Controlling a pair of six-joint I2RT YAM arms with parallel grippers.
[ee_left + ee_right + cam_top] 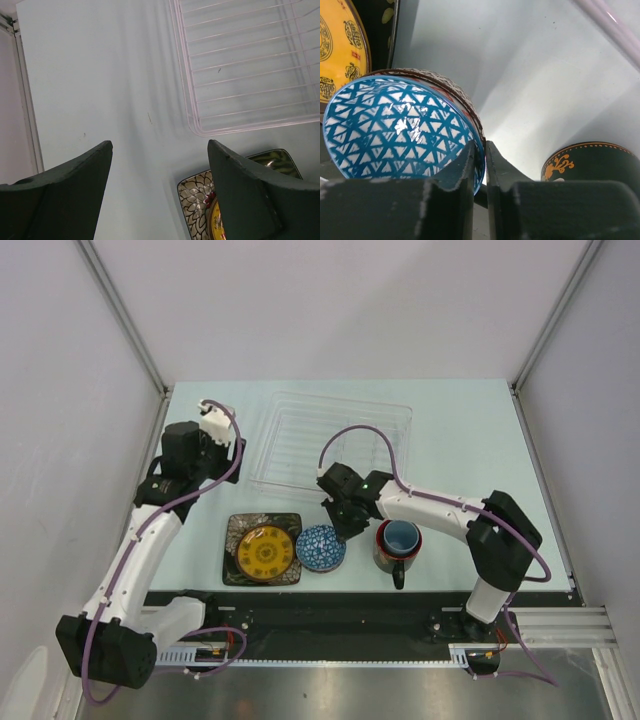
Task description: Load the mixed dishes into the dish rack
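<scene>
right fingers (pixel 451 200) pinching blue-white patterned bowl (pixel 395 125) rim, left fingers (pixel 65 195) spread, near dish rack (pixel 250 75)

Overhead, close wrist views, yellow plate (pixel 266 552) shared

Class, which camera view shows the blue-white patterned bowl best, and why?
The right wrist view: the blue-white patterned bowl is nearest, showing its triangle-patterned inside and its rim pinched by the right gripper. The top external view shows it small, from above, between the black square plate and the dark mug. The left wrist view misses it.
</scene>
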